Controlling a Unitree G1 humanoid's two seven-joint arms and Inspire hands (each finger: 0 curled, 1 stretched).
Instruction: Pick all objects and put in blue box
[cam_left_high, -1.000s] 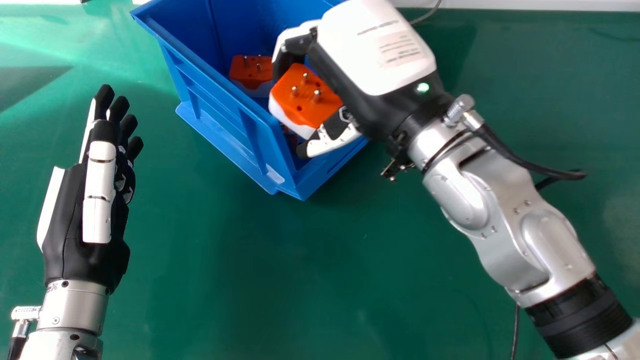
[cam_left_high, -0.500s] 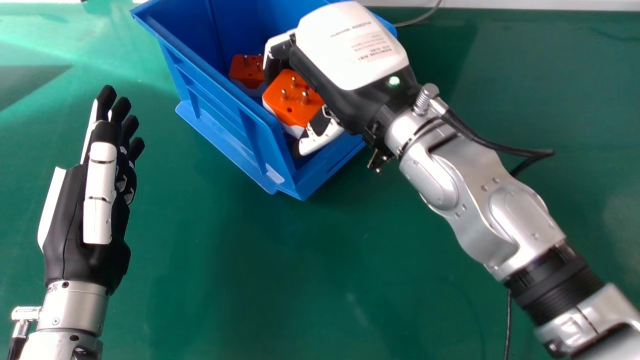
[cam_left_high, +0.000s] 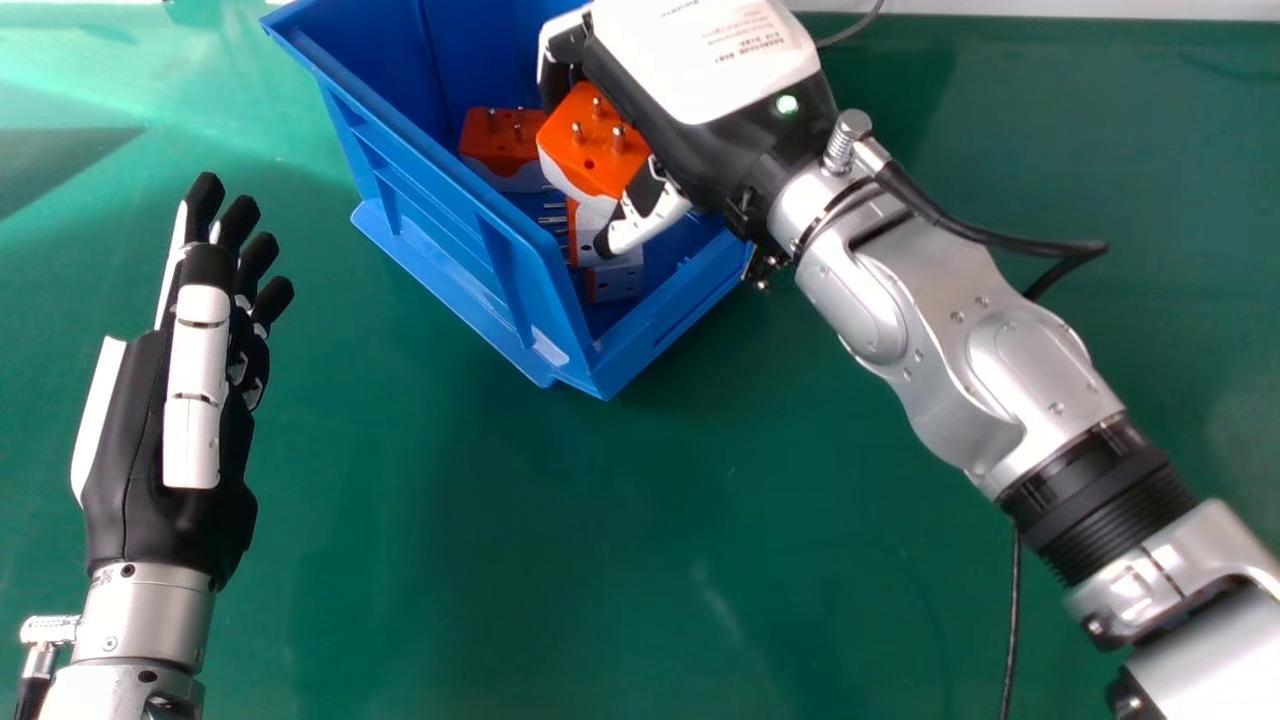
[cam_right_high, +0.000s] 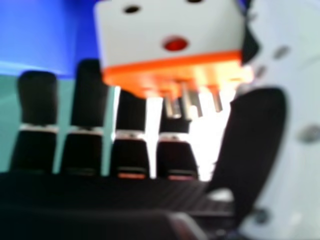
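So I'm pinching the orange-and-white plug adapter (cam_left_high: 592, 150) in the right hand (cam_left_high: 710, 60) (pins up, lol), it's hanging over the blue box (cam_left_high: 450, 225), and I'm figuring the drop's straight down.

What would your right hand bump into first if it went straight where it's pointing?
Probably the blue box's inside wall, near the far-left corner. I can't tell how high my right hand is, so it might pass over the rim.

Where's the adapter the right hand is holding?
In the head view, the held adapter is over the blue box, in the right hand, just right of another adapter.
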